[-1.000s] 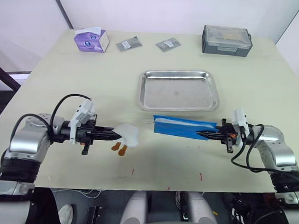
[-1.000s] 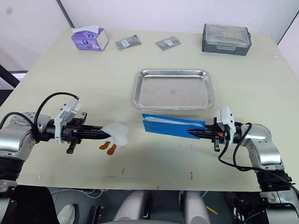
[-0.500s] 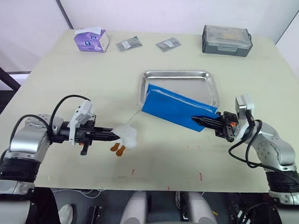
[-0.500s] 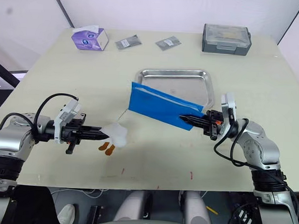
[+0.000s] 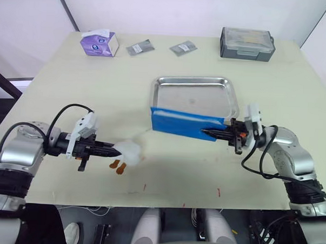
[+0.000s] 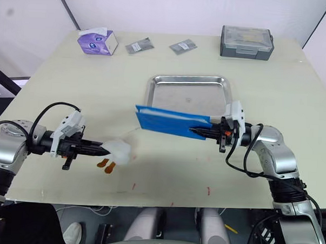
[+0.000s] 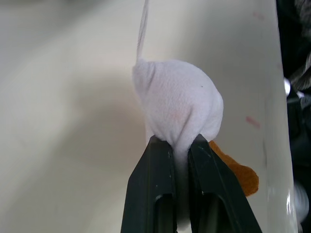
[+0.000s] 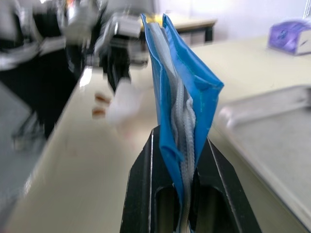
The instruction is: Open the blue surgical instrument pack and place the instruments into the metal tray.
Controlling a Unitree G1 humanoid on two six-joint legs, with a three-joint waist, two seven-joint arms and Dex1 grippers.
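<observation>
Blue instrument pack (image 5: 185, 123), edge-on, pinched in the right hand (image 5: 210, 133); left hand (image 5: 116, 151) grips white wad (image 5: 130, 151).

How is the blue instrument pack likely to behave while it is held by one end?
The blue surgical instrument pack probably stays fairly stiff: pinched at one end by the right gripper, it juts out without drooping. Its open mouth gapes, so contents might slide out if tipped toward the metal tray.

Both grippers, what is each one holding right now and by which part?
The right gripper pinches the blue surgical instrument pack at its right end, raised on edge. The left gripper pinches a white wad by its near edge.
</observation>
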